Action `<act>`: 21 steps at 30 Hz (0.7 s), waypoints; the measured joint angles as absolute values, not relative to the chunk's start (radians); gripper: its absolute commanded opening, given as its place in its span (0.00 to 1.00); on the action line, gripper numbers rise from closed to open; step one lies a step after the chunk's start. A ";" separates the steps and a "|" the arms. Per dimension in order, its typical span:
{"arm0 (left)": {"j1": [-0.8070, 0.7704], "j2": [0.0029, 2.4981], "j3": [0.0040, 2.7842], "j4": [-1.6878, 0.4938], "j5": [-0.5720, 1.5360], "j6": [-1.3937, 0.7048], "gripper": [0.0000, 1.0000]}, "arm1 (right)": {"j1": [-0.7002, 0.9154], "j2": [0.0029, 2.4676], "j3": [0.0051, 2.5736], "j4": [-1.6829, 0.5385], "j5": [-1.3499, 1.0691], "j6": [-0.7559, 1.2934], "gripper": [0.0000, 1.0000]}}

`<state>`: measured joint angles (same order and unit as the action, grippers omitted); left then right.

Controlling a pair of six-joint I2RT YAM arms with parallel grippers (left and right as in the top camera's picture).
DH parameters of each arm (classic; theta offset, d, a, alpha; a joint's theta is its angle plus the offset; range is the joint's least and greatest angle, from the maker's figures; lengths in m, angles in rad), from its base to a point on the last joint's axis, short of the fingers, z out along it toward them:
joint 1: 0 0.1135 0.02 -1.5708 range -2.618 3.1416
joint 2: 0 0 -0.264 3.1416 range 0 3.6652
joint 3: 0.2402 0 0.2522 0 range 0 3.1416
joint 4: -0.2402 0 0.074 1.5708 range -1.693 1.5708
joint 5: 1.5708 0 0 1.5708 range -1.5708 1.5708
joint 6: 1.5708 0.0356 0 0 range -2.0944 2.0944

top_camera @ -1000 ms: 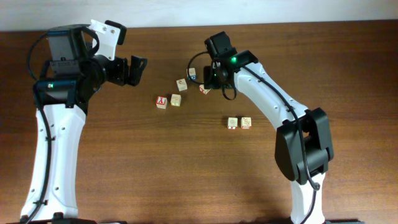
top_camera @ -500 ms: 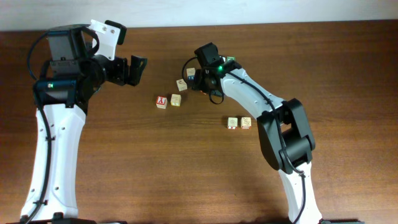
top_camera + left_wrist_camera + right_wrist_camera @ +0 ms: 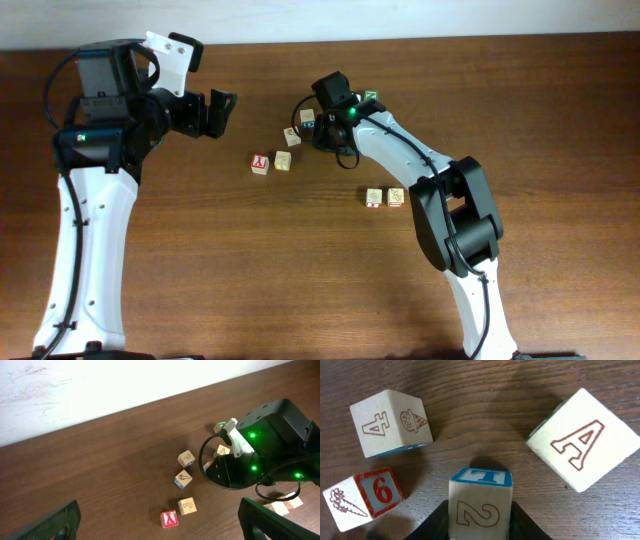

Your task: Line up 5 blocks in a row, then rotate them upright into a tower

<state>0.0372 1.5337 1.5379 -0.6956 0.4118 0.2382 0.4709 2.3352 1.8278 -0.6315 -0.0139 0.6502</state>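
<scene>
Right arm has folded its elbow in and swung its wrist toward the cluster of blocks lying just beyond the red "Y" cube (image 3: 260,163), on that cube's right in the overhead view, and its jaws have drawn narrower. The left arm has not shifted. The right gripper (image 3: 325,130) now sits low over that cluster. In the right wrist view its two dark fingers (image 3: 437,521) flank a light-wood block marked "2" (image 3: 479,497) with a blue-framed "T" on its top face. They appear to press against both of its sides, so it is held in a narrow grip while resting on the table (image 3: 485,415). The block marked "6" (image 3: 367,495) lies just beside it on one side, and the block marked "A" (image 3: 582,440) is near on the other. A pair of blocks (image 3: 374,198) sits well apart from the "Y" cube, farther right and nearer the robot. The left gripper (image 3: 222,112) hovers well to the left of the "Y" cube, its jaws spread wide and empty. The step in hand looks like grasping one block to turn it. The next move likely calls for a firm hold and a wrist twist that stays clear of the "6" block. How many blocks are already turned cannot be told.
</scene>
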 measured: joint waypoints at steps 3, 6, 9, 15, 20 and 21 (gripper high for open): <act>0.037 1.534 1.538 -0.696 0.412 0.238 0.99 | 0.471 2.332 1.834 -0.678 -0.043 0.571 0.33; 0.037 1.534 1.538 -0.696 0.412 0.238 0.99 | 0.471 2.310 1.835 -0.795 -0.074 0.513 0.33; 0.037 1.534 1.538 -0.696 0.412 0.239 0.99 | 0.471 2.278 1.835 -0.951 -0.096 0.485 0.33; 0.037 1.534 1.538 -0.696 0.412 0.239 0.99 | 0.476 2.252 1.812 -1.114 -0.115 0.476 0.33; 0.037 1.534 1.538 -0.696 0.412 0.238 0.99 | 0.485 2.252 1.763 -1.142 -0.154 0.499 0.37; 0.037 1.534 1.538 -0.696 0.412 0.238 0.99 | 0.485 2.252 1.762 -1.148 -0.157 0.499 0.39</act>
